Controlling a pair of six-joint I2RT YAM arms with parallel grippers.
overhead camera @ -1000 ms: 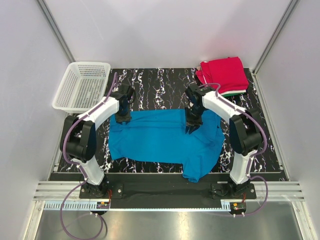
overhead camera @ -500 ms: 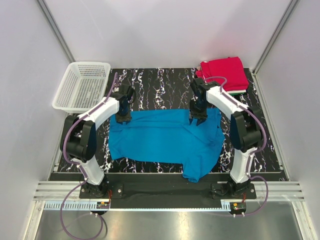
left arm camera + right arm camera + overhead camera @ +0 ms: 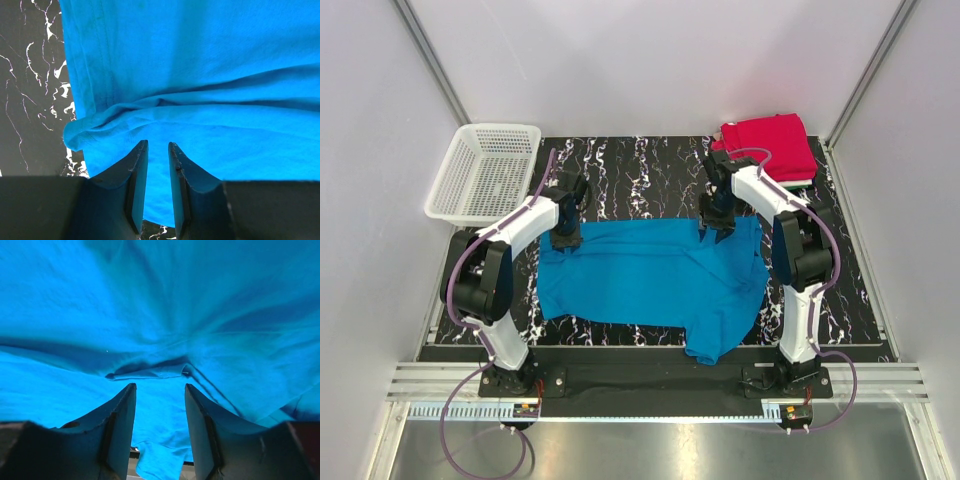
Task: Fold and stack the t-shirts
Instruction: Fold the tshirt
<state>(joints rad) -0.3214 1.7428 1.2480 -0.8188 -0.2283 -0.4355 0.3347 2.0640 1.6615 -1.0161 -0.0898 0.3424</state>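
The blue t-shirt [image 3: 650, 285] lies spread across the middle of the marbled table [image 3: 630, 165]. The folded stack [image 3: 770, 150], red on top, sits at the far right corner. We judge the cloth light, soft and limp: it will sag and crease unless both far corners are pinched at the hem. The right gripper [image 3: 160, 386] stands released over a small fold. The left gripper [image 3: 157, 145] is nearly closed at the far left corner, and we cannot tell whether it pinches cloth.

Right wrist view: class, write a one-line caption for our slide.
Open claw above a rumpled blue t-shirt.
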